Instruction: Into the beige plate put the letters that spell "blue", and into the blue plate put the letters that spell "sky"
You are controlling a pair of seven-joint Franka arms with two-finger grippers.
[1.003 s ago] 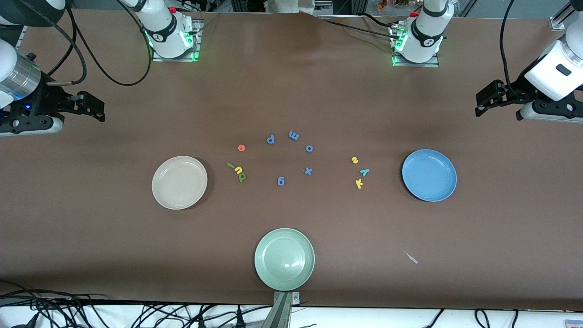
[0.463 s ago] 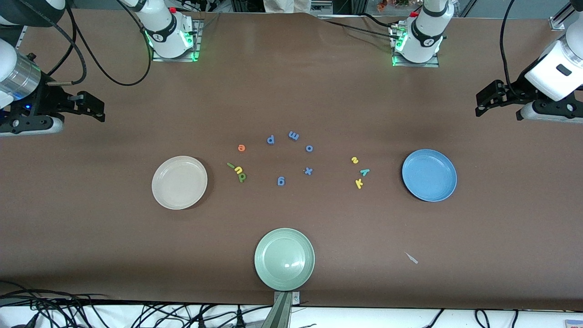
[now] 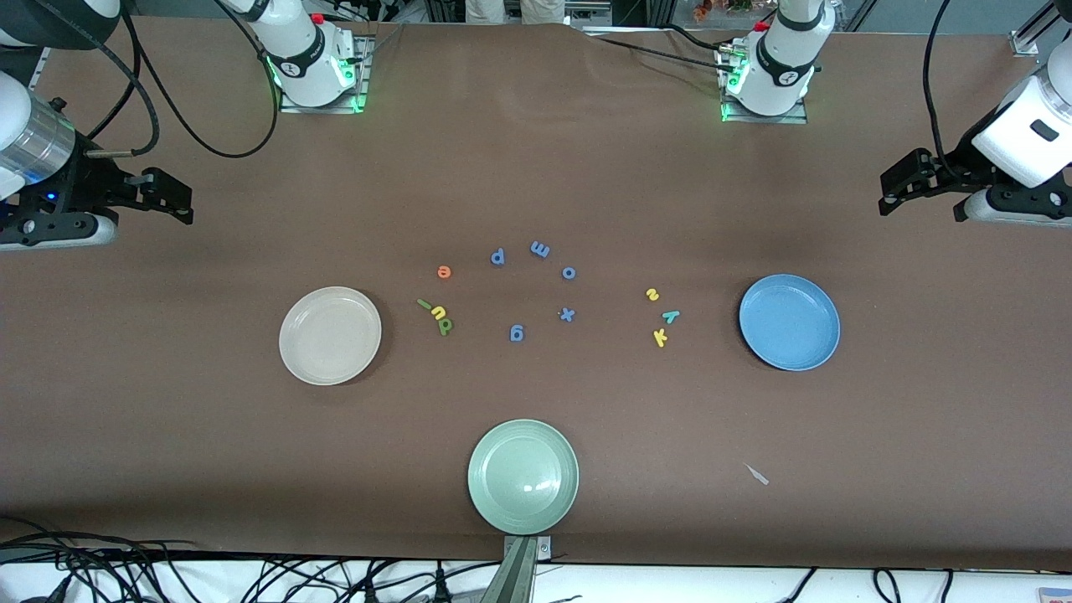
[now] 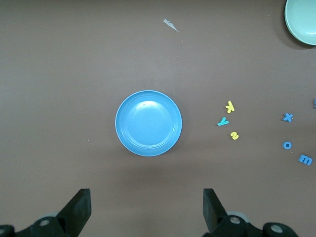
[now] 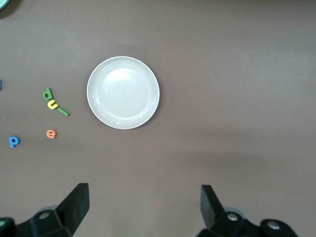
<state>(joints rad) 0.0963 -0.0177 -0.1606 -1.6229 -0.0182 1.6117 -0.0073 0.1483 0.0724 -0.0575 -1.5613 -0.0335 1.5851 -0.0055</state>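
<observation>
The brown table [image 3: 536, 151] is seen from above, with both arms parked at its ends. The left gripper [image 3: 894, 186] is held in the air over bare table at the left arm's end, at about two o'clock from the blue plate [image 3: 789, 322]; its fingers [image 4: 79, 211] are spread wide and nothing is held. The right gripper [image 3: 172, 201] waits over bare table at the right arm's end, at about ten o'clock from the beige plate [image 3: 330, 335], likewise spread wide and empty.

Three plates are set out, none with anything in it. A pale green plate [image 3: 523, 476] is placed nearest the front camera, at six o'clock from the letters.

The letters that spell "blue" [image 3: 437, 306] lie on the table just beside the beige plate, at about two to three o'clock from it: the orange "e" [image 3: 444, 271] apart, the green "l" [image 3: 424, 304], yellow "u" [image 3: 437, 312] and green "b" [image 3: 445, 326] in a close row.

The letters that spell "sky" [image 3: 662, 316] lie at nine o'clock from the blue plate: yellow "s" [image 3: 652, 294], teal "y" [image 3: 671, 316], yellow "k" [image 3: 660, 337].

Five blue letters [image 3: 536, 285] are scattered between the two groups. A small pale scrap [image 3: 757, 475] lies at about six o'clock from the blue plate.
</observation>
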